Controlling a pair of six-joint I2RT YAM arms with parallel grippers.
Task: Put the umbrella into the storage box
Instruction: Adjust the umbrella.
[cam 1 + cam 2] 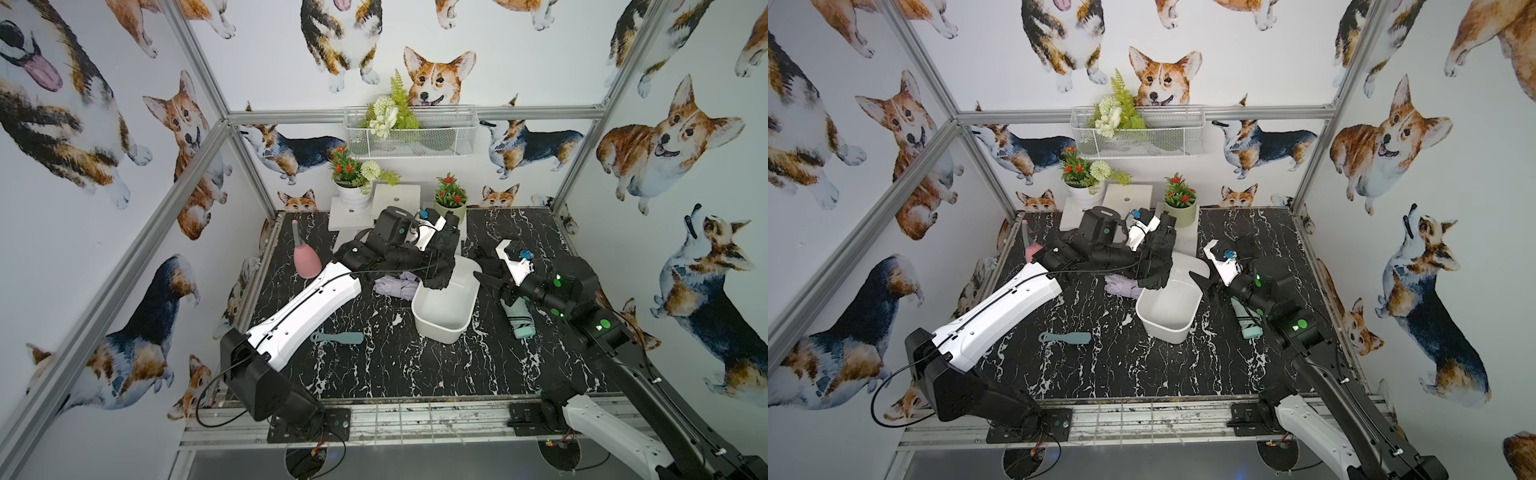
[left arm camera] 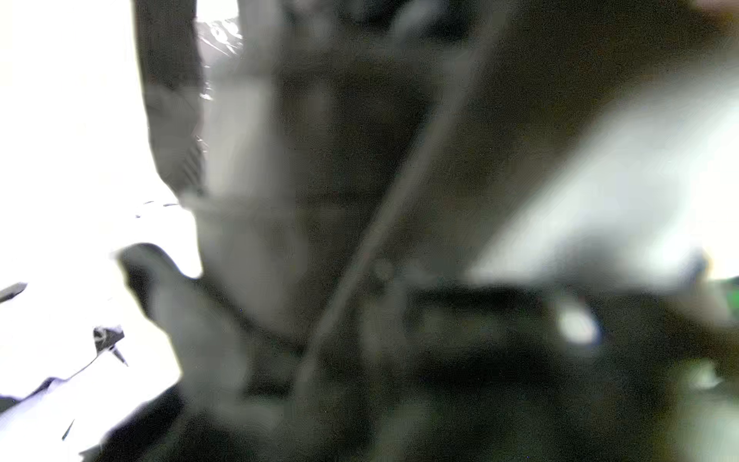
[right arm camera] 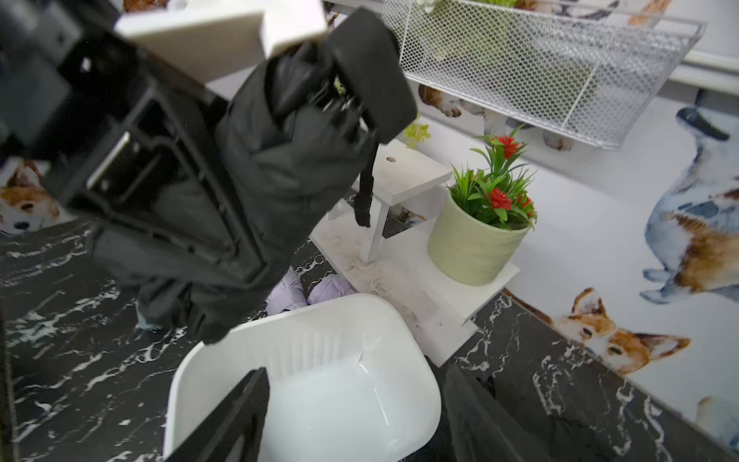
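A black folded umbrella [image 1: 436, 259] [image 1: 1156, 264] [image 3: 280, 160] hangs tilted above the far end of the white storage box [image 1: 440, 330] [image 1: 1163, 330] [image 3: 188, 360]. Its lower tip sits just over the box's left rim. My left gripper [image 1: 440, 239] [image 1: 1158, 241] is shut on the umbrella's middle. Blurred dark fabric fills the left wrist view. The inside of the box is bare. My right gripper [image 1: 492, 284] [image 1: 1204, 284] [image 3: 356, 416] stands open at the box's right rim with nothing between its fingers [image 3: 240, 420].
A lavender umbrella [image 1: 395, 284] lies left of the box, and a mint umbrella [image 1: 517, 320] lies under my right arm. A pink bottle [image 1: 306, 262] and a teal brush [image 1: 336, 337] are on the left. White steps, flower pots [image 3: 468, 248] and a wire basket [image 1: 409, 133] line the back.
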